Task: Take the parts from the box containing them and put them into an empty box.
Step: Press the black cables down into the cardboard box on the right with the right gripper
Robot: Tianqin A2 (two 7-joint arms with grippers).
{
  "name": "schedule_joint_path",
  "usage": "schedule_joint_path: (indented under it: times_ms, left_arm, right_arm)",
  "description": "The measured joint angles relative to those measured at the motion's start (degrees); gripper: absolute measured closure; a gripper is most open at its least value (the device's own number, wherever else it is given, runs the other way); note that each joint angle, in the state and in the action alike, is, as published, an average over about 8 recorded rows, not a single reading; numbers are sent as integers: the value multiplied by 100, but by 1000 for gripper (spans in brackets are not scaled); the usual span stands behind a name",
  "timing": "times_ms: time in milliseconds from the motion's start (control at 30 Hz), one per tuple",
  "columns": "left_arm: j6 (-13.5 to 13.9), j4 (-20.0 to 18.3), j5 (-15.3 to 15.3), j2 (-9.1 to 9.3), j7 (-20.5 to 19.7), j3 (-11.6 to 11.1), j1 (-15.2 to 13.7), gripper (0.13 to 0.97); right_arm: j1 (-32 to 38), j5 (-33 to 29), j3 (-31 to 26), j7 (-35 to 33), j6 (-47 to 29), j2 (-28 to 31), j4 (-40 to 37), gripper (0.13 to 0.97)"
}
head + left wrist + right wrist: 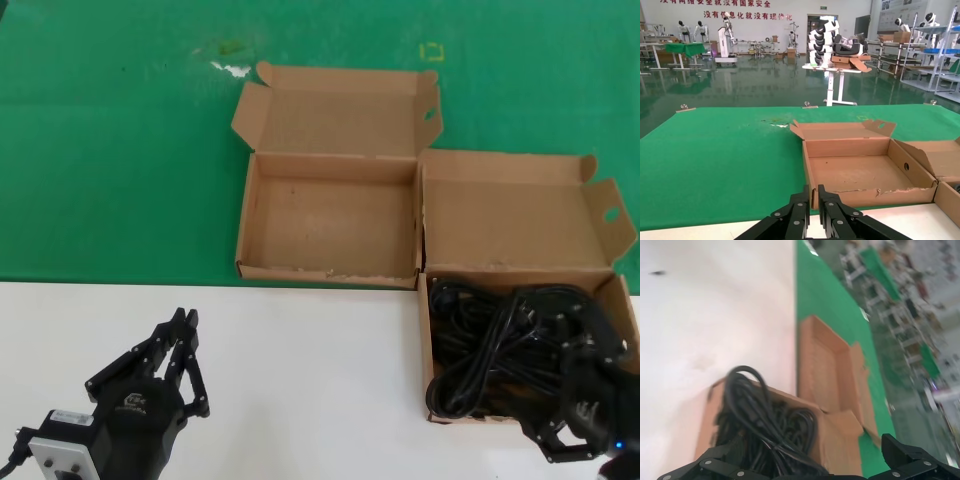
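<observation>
At the near left, the left gripper [190,368] waits over the white table [320,380], fingers pressed together. Centre, the empty box [326,272] lies open, front rim frayed. At right, the right gripper [578,432] hangs wide-jawed over the tangled black cords [500,345] filling their box [434,340]; looped cables could snag and drag out neighbours.

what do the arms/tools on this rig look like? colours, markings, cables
Both are matte black. The left tool has slim linkage fingers with silver pivot screws, pale lettering on its body, and a white-and-grey wrist block behind with a black cable. The right tool has a blockier black housing with a small blue light at the wrist.
</observation>
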Motion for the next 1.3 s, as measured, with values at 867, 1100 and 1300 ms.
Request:
schedule_joint_path:
  times_ms: [867, 1100, 1300]
  left_arm:
    - [0, 0, 0, 0, 0, 0, 0, 936]
    - [0, 0, 0, 0, 0, 0, 0, 936]
    - [0, 0, 0, 0, 0, 0, 0, 936]
  right_arm:
    - [1192, -712, -957, -438, -501, 196, -594, 231]
    - [1264, -716, -996, -457, -510, 225, -669, 292]
    - [1289, -706, -1002, -442, -507, 258, -697, 426]
